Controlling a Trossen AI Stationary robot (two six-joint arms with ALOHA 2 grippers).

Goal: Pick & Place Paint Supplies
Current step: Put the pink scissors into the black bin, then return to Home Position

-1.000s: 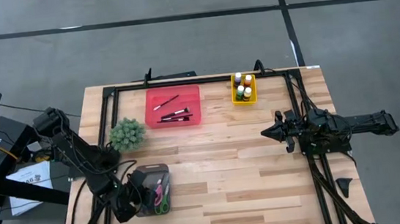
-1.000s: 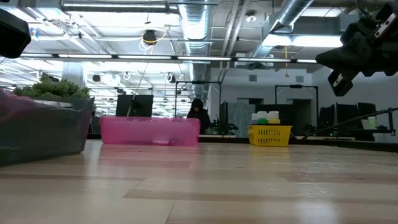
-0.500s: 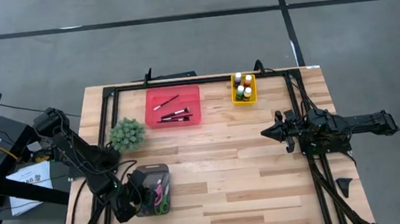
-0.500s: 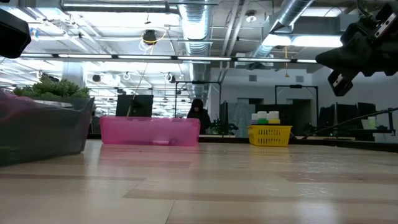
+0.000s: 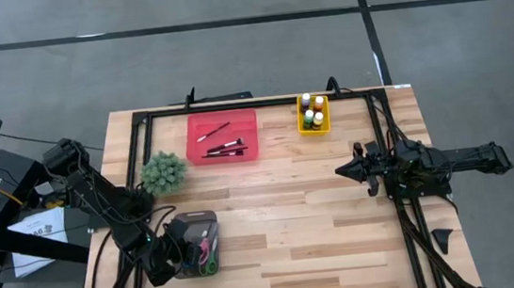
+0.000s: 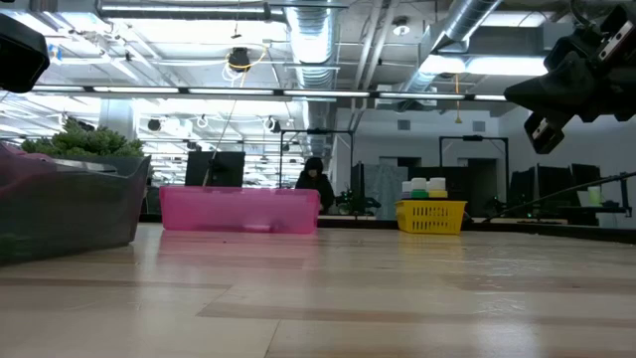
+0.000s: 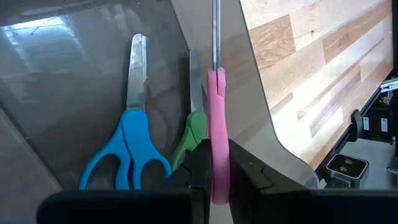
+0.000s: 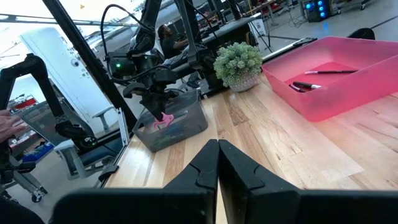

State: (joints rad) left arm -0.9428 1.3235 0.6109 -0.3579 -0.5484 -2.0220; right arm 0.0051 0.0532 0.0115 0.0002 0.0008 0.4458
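At the near left of the worktop (image 5: 282,208) stands a grey bin (image 5: 198,244), and the left claw (image 7: 211,177) reaches down into it. Its fingers (image 7: 198,163) pinch the handle of pink scissors (image 7: 217,124), narrow on that handle, blades pointing away from the wrist. Blue scissors (image 7: 132,130) and green scissors (image 7: 191,124) lie beside them on the bin floor, the green pair just next to the pink. From the right wrist view, the pink handle shows under the left claw (image 8: 163,112) above the bin (image 8: 174,123).

Beyond the bin, on the left, sits a fuzzy green plant (image 5: 163,173). At mid-depth on the right, the right claw (image 5: 342,169) hangs above bare wood, pointing towards the left, fingers pressed together with nothing between them.

At the far side, a pink tray (image 5: 223,137) holds the dark-handled brushes (image 5: 224,148), lying loose on its floor. To its right, well apart, a yellow basket (image 5: 313,115) holds the paint bottles (image 5: 311,110), standing upright close together. In the low view the tray (image 6: 238,210) and basket (image 6: 431,215) stand at the far edge, with a person (image 6: 317,189) in the room behind.
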